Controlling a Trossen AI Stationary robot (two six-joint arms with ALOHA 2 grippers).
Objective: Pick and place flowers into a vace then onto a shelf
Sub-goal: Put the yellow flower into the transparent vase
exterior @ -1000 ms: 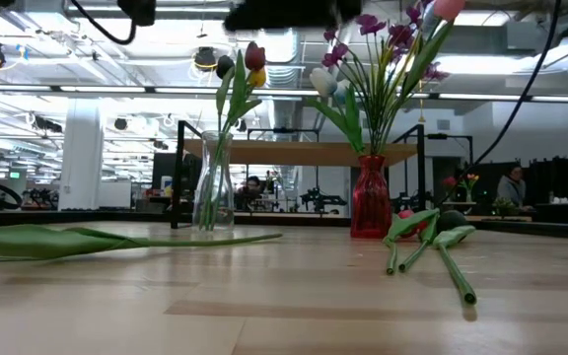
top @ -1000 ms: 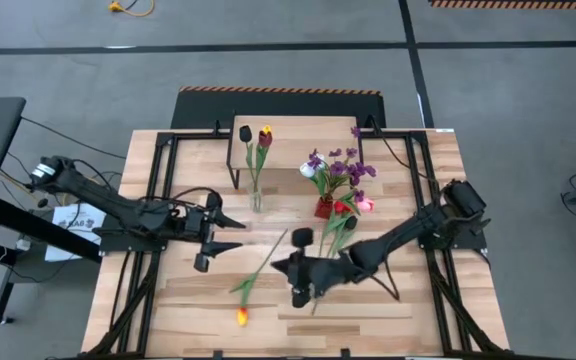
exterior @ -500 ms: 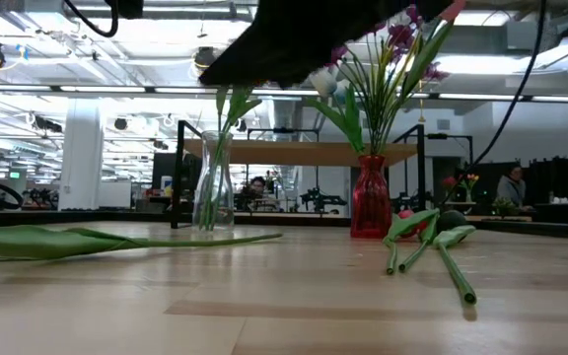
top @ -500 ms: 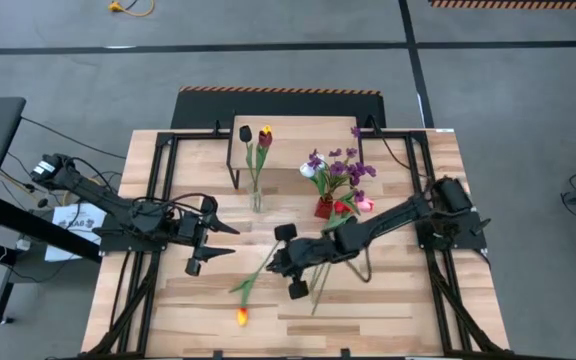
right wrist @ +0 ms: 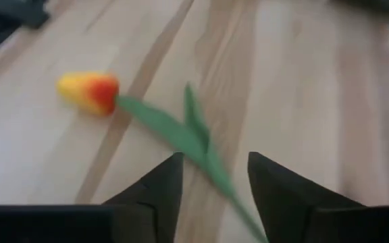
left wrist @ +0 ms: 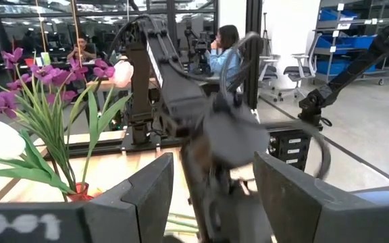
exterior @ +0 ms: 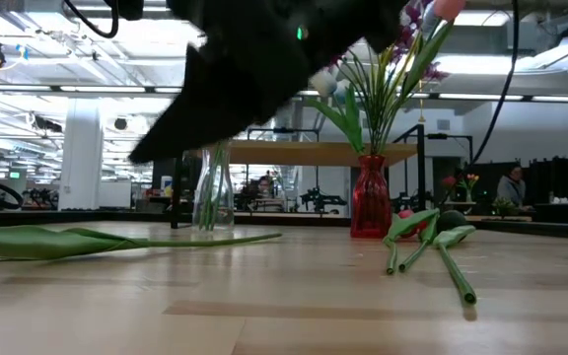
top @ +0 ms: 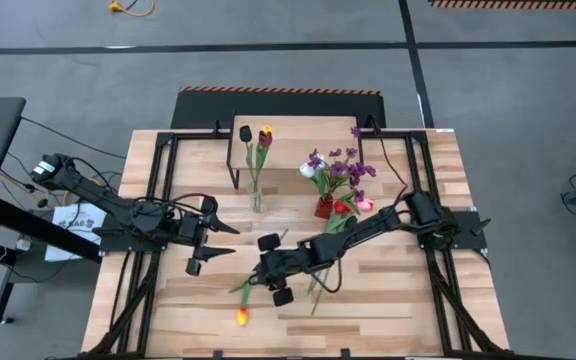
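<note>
An orange-yellow tulip [top: 241, 316] lies flat on the tabletop, its green stem [right wrist: 181, 131] running up toward the table's middle. My right gripper [right wrist: 211, 182] hovers open over that stem, one finger on either side; I see no touch. In the high view it sits at the table's near middle [top: 256, 278]. My left gripper [top: 223, 240] waits open at the left, level above the table. A clear vace [top: 256, 200] holds dark and red tulips. A red vace [top: 324, 207] holds purple sprigs, white and pink tulips. The shelf [exterior: 294, 152] stands at the far side.
More tulips [top: 353, 207] lie beside the red vase, their long stems [exterior: 442, 251] reaching toward the near edge. Black frame rails [top: 153, 200] run along both table sides. People sit in the room beyond the table [left wrist: 225, 50].
My right gripper has swung from the table's middle toward its left and near edge, coming down over the orange-yellow tulip's stem. The flowers and vases have stayed where they were.
</note>
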